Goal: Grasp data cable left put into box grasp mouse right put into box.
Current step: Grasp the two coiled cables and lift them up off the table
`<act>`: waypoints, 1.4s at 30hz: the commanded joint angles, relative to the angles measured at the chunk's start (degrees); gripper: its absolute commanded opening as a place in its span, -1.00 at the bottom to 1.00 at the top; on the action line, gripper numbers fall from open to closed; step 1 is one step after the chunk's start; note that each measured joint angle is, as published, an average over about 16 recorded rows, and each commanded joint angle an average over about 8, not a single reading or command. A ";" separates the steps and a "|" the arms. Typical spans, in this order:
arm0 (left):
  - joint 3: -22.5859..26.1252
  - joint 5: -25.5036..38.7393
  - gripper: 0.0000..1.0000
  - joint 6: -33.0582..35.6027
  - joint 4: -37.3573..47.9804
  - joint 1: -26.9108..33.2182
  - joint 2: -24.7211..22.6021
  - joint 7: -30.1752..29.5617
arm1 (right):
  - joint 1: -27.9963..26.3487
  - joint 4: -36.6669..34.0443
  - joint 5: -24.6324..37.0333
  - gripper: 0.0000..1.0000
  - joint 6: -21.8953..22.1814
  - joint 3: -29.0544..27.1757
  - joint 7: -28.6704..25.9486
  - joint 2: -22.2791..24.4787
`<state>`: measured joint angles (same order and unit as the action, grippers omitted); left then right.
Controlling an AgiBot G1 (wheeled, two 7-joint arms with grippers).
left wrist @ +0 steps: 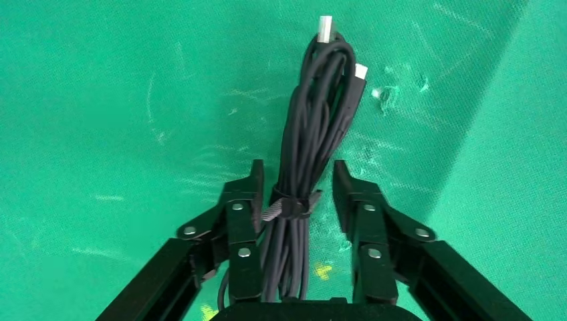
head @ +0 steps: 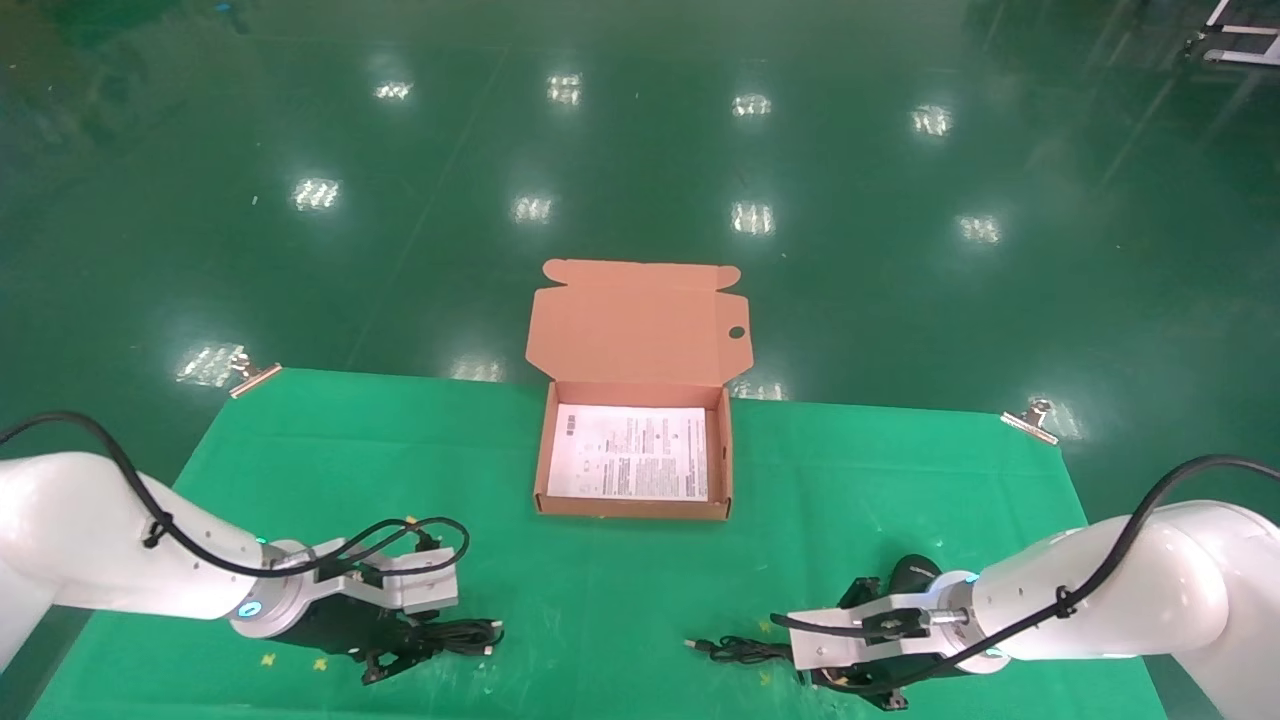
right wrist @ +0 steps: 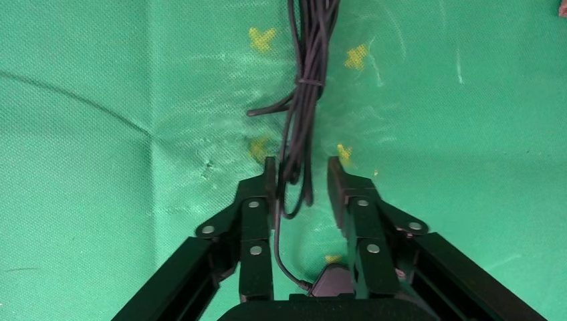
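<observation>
A: Where is the data cable [left wrist: 313, 144], and how does its long axis run?
B: It lies on the green worktop [head: 640, 590] at the near left. Its long axis runs between the spread fingers of the left pincer [left wrist: 296, 194], plugs pointing away from the wrist; the fingers are not closed on it.

A: And the mouse [head: 912, 577]?
B: At the near right, partly under the right pincer [right wrist: 302, 187], which is open astride the mouse's bundled cord [right wrist: 304, 100].

A: The box [head: 634, 455]?
B: Centre, lid open, a printed sheet [head: 630, 453] inside.

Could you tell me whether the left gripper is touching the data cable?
Apart. The left wrist view shows the left gripper straddling the data cable, green cloth visible on each side.
</observation>
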<state>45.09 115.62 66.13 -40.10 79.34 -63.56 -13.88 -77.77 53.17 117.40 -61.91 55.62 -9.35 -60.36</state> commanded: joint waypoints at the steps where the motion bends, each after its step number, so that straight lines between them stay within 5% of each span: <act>1: 0.00 0.00 -1.00 0.01 -0.03 -0.01 0.01 -0.01 | 0.01 0.03 0.00 -1.00 -0.01 0.00 -0.01 0.01; 17: -0.27 -0.18 -1.00 0.14 -1.27 0.40 1.16 0.66 | -0.58 0.81 -0.29 -1.00 0.05 -0.63 -0.72 0.91; 28: -4.41 1.01 -1.00 -0.01 -20.76 7.60 9.76 -3.69 | -8.69 17.67 4.50 -1.00 2.69 -7.39 -14.09 9.97; 34: -4.70 9.23 -1.00 -5.67 -30.49 9.45 7.19 -9.75 | -14.13 18.44 7.56 -1.00 9.31 -9.68 -15.33 5.00; 42: -4.06 23.60 -1.00 -12.14 -32.23 11.55 -0.47 -17.04 | -20.47 4.93 4.87 -1.00 21.04 -10.78 -7.66 -6.89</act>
<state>40.99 137.92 54.83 -71.82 90.77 -63.42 -30.33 -98.07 58.51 122.29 -42.15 45.10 -17.06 -66.53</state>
